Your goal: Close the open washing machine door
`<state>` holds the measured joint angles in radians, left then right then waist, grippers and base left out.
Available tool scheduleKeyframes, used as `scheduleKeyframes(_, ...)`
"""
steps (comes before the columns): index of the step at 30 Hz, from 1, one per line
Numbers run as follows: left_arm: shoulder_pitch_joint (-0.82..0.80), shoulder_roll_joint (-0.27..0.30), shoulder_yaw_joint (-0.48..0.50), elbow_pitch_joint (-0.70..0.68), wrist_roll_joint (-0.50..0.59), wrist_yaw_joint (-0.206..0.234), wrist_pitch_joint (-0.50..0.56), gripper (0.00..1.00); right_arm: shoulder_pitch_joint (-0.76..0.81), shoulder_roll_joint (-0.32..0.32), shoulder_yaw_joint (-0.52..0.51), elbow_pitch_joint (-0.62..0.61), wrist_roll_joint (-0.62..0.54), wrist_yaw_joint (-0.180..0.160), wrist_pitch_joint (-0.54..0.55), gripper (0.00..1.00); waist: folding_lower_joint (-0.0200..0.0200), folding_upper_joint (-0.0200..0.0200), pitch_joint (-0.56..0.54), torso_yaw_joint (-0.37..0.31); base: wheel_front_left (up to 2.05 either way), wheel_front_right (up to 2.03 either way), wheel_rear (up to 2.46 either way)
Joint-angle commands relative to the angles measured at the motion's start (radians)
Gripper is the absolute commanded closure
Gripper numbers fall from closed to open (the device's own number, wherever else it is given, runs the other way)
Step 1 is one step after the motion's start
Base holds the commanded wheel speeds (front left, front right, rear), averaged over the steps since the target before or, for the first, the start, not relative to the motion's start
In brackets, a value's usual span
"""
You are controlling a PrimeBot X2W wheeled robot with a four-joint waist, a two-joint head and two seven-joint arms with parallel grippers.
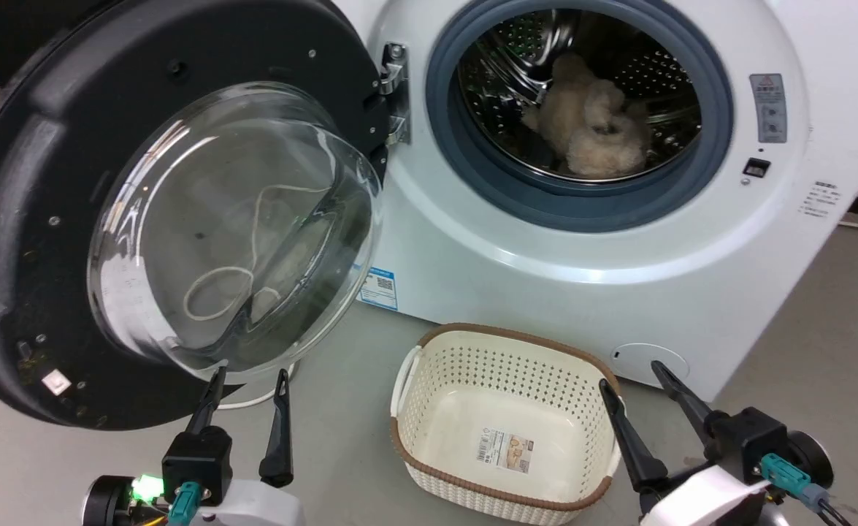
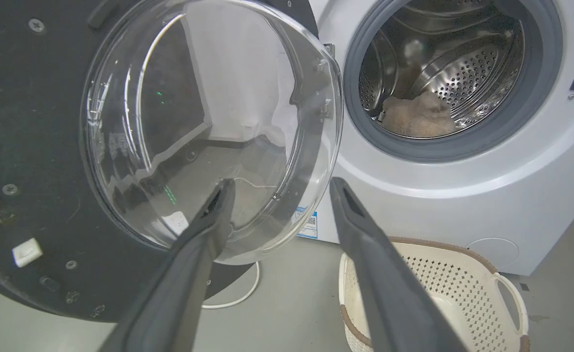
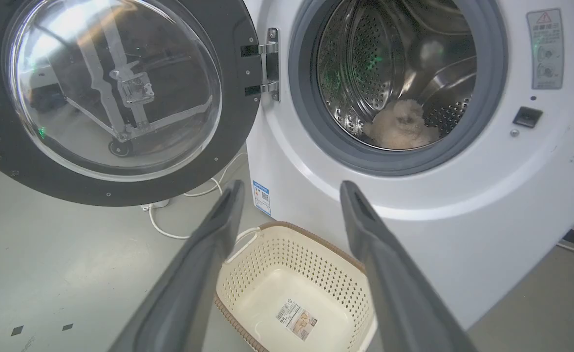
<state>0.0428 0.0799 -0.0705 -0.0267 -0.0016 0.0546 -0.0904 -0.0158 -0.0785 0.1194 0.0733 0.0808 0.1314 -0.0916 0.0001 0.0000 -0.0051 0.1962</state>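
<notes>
Head view sets the open washing machine door [image 1: 34, 168] at upper left, just above our left hand [image 1: 250, 374], spread wide and empty. Our right hand [image 1: 629, 374], equally wide, sits farther off.

Three cameras faced the washing machine [image 1: 582, 292] from the front.
The head view looked forward and down, with the washing machine door [image 1: 231, 219] at 10 o'clock and the basket [image 1: 509, 369] at 6. The left wrist view sat close to the door, sighting along its fingers [image 2: 211, 220]; the right wrist view stood farther back, basket at 6 o'clock. All three shared door, drum [image 1: 655, 73] and basket.
</notes>
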Motion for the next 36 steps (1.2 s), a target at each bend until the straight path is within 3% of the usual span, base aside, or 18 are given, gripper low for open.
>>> scheduleKeyframes(1, 0.011, 0.007, -0.003, -0.007, 0.002, 0.007, -0.012, 0.00, -0.019, -0.006, 0.008, 0.006, 0.009, 0.000, -0.010, 0.00, -0.0001, 0.0000, 0.000, 0.005, 0.00, 0.00, 0.00)
scheduleKeyframes(34, 0.035, 0.038, -0.053, -0.029, -0.010, 0.064, -0.085, 0.00, -0.032, -0.029, 0.105, 0.062, 0.068, 0.000, -0.084, 0.00, -0.0001, 0.0000, 0.003, 0.154, 0.00, 0.00, 0.00)
scheduleKeyframes(35, 0.037, 0.040, -0.061, -0.024, -0.016, 0.060, -0.091, 0.87, -0.030, -0.031, 0.110, 0.066, 0.072, -0.001, -0.090, 0.00, -0.0001, 0.0000, 0.003, 0.166, 0.00, 0.00, 0.00)
scheduleKeyframes(36, 0.036, 0.042, -0.066, -0.025, -0.017, 0.056, -0.093, 1.00, -0.028, -0.033, 0.111, 0.067, 0.074, -0.001, -0.092, 0.00, -0.0001, 0.0000, 0.004, 0.171, 0.00, 0.00, 0.00)
